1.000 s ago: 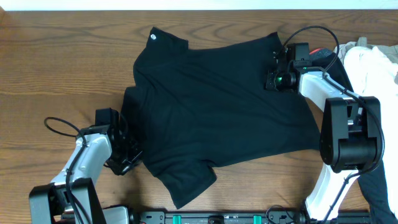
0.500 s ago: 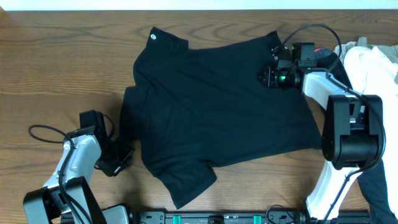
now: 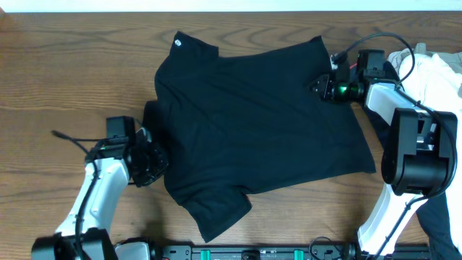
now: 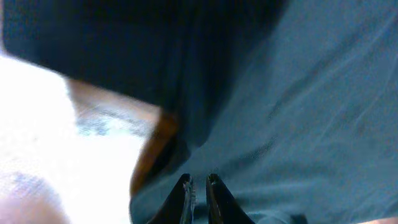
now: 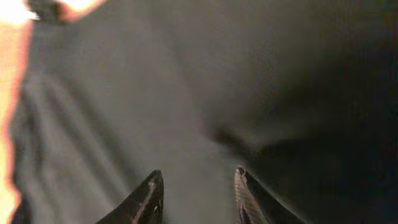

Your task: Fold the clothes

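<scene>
Brown wooden table all around. At the right edge, a heap of white clothes, and lower down a strip of dark cloth beside the right arm's base. Black cables looping off both arms.

In the middle of the table, the black T-shirt, spread out mostly flat. Neck and small white logo toward the far left, one sleeve sticking out at the near edge.

Left arm bent, reaching in from the near left corner. At the shirt's left edge, the left gripper, low over the cloth. From the left wrist, all blurry: fingertips almost together with just a thin gap, black cloth under them. Cannot tell whether any cloth is pinched.

Right arm stretched up the right side, then turned left. At the shirt's far right corner, the right gripper, a green light glowing just behind it. From the right wrist: fingers apart, holding nothing, dark cloth just below.
</scene>
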